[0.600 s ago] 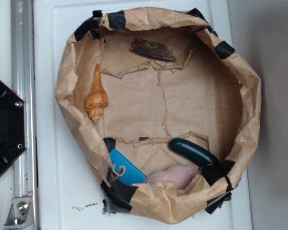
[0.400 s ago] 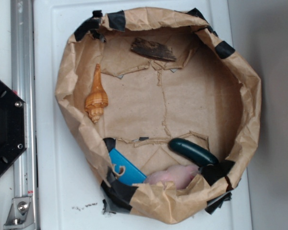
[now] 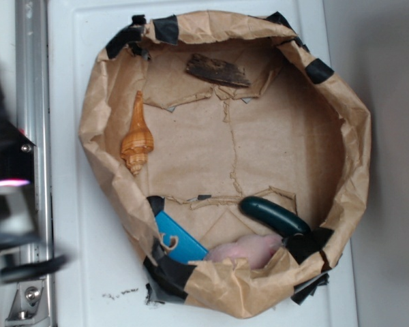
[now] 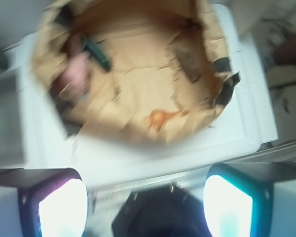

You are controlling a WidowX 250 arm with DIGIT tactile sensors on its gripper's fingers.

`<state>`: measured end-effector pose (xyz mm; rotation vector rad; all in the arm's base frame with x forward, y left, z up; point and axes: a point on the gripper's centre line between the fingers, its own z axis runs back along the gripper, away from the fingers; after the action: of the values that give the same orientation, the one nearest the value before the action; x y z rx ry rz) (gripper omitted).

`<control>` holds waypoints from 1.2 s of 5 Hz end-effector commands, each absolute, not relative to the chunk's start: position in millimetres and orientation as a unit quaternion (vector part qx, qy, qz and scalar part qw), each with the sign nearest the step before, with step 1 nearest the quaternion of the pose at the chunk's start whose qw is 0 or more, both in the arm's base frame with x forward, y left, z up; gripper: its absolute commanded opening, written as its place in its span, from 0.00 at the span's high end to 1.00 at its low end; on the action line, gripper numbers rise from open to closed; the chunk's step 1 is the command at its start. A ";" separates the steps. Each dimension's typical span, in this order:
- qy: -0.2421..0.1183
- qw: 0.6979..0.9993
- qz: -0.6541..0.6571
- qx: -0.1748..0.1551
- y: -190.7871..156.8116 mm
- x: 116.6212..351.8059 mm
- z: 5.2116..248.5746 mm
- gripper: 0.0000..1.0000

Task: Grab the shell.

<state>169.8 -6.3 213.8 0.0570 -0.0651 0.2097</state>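
— White desk (image 3: 88, 272) is seen under a crumpled brown paper bowl (image 3: 354, 136) patched with black tape. Where is the shell found?

— The shell (image 3: 137, 139) is seen lying on the paper floor, ahead of the end effector (image 4: 145, 207) and well apart from it, close to the nearer paper wall.

— What is held by the end effector?

— Nothing is held; its two pads are spread wide, and much blur is noted in the wrist view.

— How might the shell be handled?

— It is judged light, stiff and brittle, with a thin spike that could snap. The ridged bulbous middle is advised for gripping. A bark piece (image 3: 217, 70) is seen beyond it.
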 end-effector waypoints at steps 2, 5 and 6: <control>0.109 0.945 0.306 0.038 11.7 258.9 97.6 0.00; 0.144 0.952 0.267 0.051 24.3 207.9 66.0 0.00; 0.150 0.952 0.261 0.054 24.8 204.7 52.9 0.00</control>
<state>209.6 12.7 52.7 0.1178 0.3289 0.5117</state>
